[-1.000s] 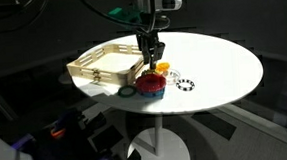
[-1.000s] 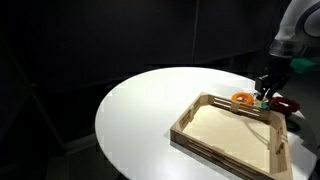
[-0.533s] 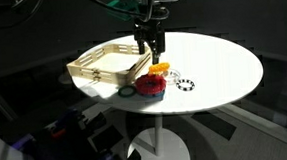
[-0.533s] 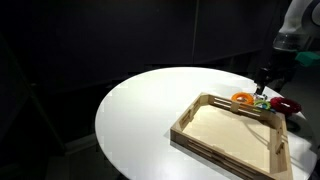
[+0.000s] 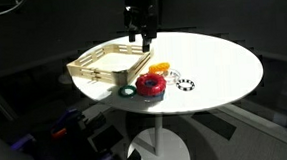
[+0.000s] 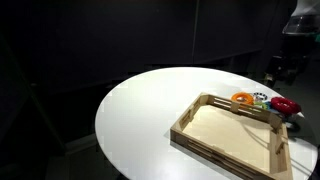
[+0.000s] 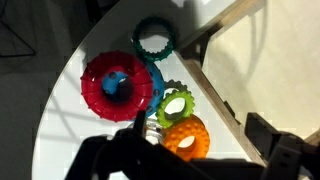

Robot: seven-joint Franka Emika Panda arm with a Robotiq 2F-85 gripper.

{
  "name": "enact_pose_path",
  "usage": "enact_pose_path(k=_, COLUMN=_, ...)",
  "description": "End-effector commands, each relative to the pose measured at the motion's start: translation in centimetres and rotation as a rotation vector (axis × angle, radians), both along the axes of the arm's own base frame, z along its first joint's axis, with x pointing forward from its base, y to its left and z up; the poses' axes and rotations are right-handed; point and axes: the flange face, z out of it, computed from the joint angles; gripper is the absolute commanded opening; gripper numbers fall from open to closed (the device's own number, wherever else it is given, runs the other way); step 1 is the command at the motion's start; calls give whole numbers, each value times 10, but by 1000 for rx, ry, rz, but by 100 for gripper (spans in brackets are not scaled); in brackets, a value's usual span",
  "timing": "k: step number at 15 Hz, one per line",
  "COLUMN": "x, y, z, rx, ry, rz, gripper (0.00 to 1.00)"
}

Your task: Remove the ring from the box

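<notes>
Watching this from the side of the room: the black two-finger Robotiq gripper (image 5: 139,35) hangs in the air above one end of the shallow tan wooden tray with slatted sides (image 5: 93,76). It's well clear of the tray's rim and pointing straight down. The pale arm (image 6: 305,20) rises from it and runs out of the top of the shot. In an exterior view the gripper (image 6: 280,72) sits past the tray's far end and is too dark to read much. On the wrist view the fingers (image 7: 283,152) are spread wide over the tray's edge, with nothing pinched between them.
</notes>
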Motion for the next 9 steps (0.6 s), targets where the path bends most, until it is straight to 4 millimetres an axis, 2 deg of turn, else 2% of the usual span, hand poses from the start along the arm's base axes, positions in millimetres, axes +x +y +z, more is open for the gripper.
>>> enact_pose_path(k=1, x=-10, y=-3, z=24, rx=0, ry=31, rz=23, gripper=100)
enact_pose_path(k=6, x=-17, y=-3, z=34, rx=-19, ry=57, rz=38, gripper=100)
enact_pose_path(k=7, x=-15, y=1, z=25, rx=-7, ry=47, rz=24, gripper=100)
enact_pose_path(k=9, x=-16, y=1, z=26, rx=-8, ry=51, rz=26, gripper=100)
